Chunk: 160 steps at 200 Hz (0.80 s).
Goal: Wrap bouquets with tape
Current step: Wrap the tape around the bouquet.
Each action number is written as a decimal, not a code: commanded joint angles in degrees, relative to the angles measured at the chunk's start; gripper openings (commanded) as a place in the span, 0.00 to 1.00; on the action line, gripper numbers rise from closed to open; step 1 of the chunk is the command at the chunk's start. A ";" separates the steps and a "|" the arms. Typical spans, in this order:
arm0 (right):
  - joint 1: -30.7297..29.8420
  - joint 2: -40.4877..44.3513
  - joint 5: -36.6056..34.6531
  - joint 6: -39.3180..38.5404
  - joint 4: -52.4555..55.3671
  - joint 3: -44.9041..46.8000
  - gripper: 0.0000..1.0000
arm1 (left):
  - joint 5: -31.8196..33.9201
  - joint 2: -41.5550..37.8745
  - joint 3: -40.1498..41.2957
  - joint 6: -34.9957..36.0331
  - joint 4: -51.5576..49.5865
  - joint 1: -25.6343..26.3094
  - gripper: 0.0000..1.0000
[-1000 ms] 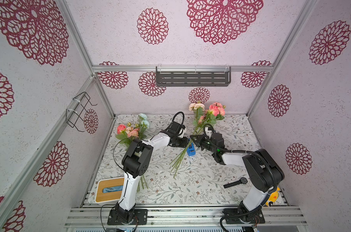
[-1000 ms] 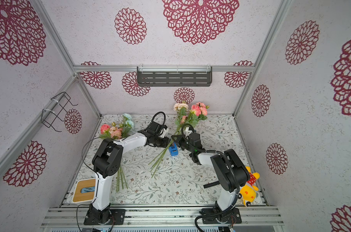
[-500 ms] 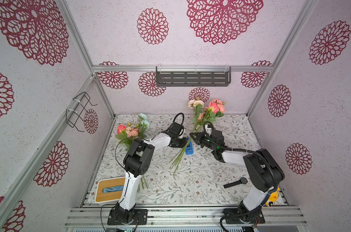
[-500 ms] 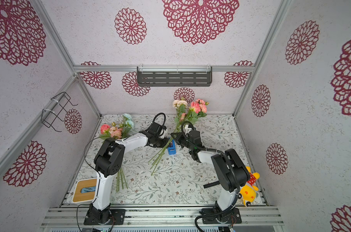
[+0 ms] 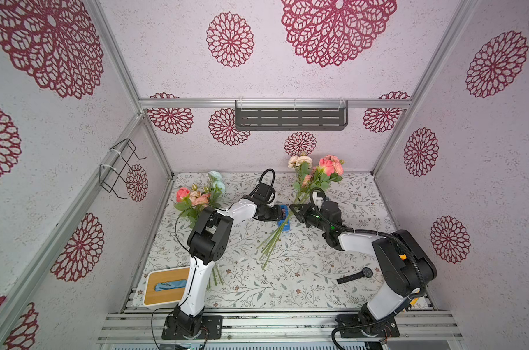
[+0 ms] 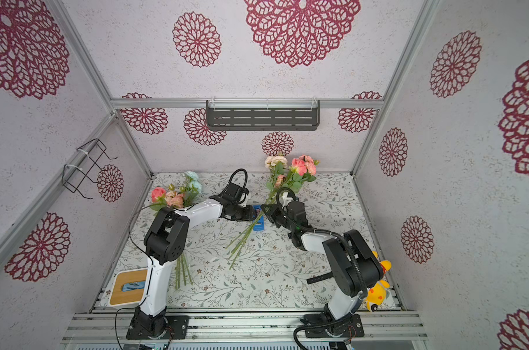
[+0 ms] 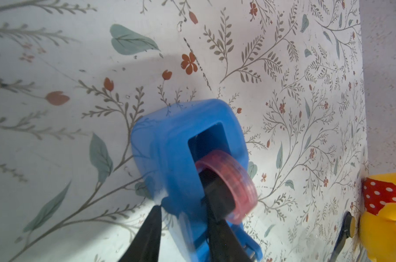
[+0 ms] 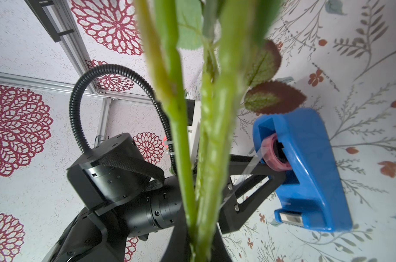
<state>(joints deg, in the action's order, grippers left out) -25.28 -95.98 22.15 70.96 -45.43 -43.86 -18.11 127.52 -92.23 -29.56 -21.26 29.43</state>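
Grasping the small blue plastic tape dispenser is the left gripper. The right gripper clenches the pink-bloomed artificial bouquet — by its stems.

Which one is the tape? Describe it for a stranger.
Start mid-table on the floral-print tabletop, where the green stems of the pink-and-peach bouquet slant across. By them stands a small boat-shaped plastic dispenser. It alone there is bright blue, with a pink tape roll in its slot.
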 commanded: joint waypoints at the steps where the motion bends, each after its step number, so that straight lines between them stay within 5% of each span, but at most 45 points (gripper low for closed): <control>1: -0.14 2.47 0.11 -2.06 -10.84 -0.20 0.00 | 0.98 -2.79 2.46 -2.81 2.05 -2.90 0.37; 76: 0.06 1.56 -0.34 -3.24 -15.72 3.03 0.00 | -11.18 -13.41 9.51 -11.22 9.05 -8.62 0.52; 113: 0.19 0.15 -0.57 -2.16 -18.81 4.17 0.00 | -32.33 -13.08 10.74 -8.52 17.93 -9.39 0.59; 160: 0.10 -0.65 -0.36 -1.43 -22.37 4.46 0.00 | -45.98 -9.23 11.83 -7.73 23.72 -8.36 0.59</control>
<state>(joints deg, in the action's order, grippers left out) -25.28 -97.49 22.20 70.72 -58.61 -38.54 -53.54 115.59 -81.19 -38.39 -2.31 20.12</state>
